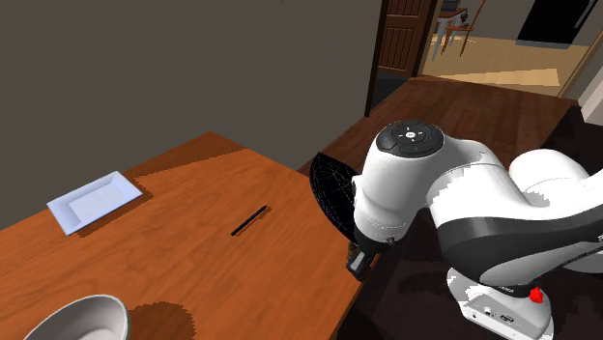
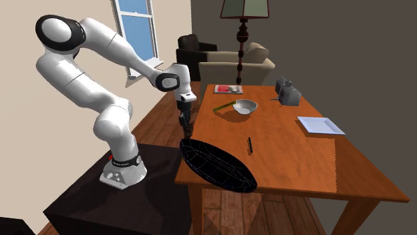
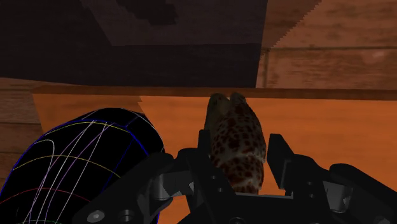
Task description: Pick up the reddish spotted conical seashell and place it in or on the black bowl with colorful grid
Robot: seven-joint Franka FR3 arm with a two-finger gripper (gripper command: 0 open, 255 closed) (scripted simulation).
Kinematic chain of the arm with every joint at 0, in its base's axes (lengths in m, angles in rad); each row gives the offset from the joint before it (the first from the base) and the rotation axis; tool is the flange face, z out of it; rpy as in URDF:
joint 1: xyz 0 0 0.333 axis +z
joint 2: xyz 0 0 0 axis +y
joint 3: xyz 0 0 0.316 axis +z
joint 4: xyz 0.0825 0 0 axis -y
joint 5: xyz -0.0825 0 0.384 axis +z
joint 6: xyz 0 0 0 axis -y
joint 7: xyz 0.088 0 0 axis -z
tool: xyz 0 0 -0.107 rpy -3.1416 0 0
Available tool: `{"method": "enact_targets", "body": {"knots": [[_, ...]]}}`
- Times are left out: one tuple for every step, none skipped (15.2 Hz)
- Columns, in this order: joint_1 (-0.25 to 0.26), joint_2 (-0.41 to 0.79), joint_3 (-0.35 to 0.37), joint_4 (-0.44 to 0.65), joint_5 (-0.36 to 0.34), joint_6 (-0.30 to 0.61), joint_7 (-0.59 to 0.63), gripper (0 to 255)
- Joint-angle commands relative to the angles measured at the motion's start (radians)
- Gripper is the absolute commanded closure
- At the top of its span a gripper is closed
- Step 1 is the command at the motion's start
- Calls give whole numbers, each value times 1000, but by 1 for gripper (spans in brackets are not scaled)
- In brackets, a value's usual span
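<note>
In the wrist view a reddish-brown spotted seashell (image 3: 236, 147) shows in the gap between my black fingers; my gripper (image 3: 240, 160) is open, not shut on it. Beside it lies the black bowl with coloured grid lines (image 3: 86, 159). The shoulder view shows the bowl (image 1: 329, 188) hanging over the wooden table's (image 1: 193, 270) edge, with my gripper (image 1: 359, 261) just off that edge beside it. Seen from the second exterior view, the gripper (image 2: 185, 127) hangs right above the bowl's (image 2: 217, 167) end nearest the arm.
On the table lie a black pen (image 1: 249, 221), a white rectangular tray (image 1: 95, 201) and a grey bowl (image 1: 82, 321). The second exterior view adds a grey object (image 2: 289, 93), a book (image 2: 228, 89), a floor lamp (image 2: 242, 33) and a sofa (image 2: 234, 67).
</note>
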Motion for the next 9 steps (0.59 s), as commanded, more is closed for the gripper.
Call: {"method": "enact_targets", "body": {"knots": [[5,-28,-14,13,-1,-41,-7,255],[6,-40,-20,20,-3,-60,-10,255],[8,-51,-25,28,-4,-78,-12,255],[9,-62,-31,35,-6,-96,-15,255],[10,-72,-36,43,-7,-114,-17,255],[10,-82,-42,51,-9,-132,-19,255],[11,-91,-47,60,-11,-150,-21,255],[11,-100,-52,68,-13,-167,-23,255],[12,-108,-57,77,-15,-184,-25,255]]}}
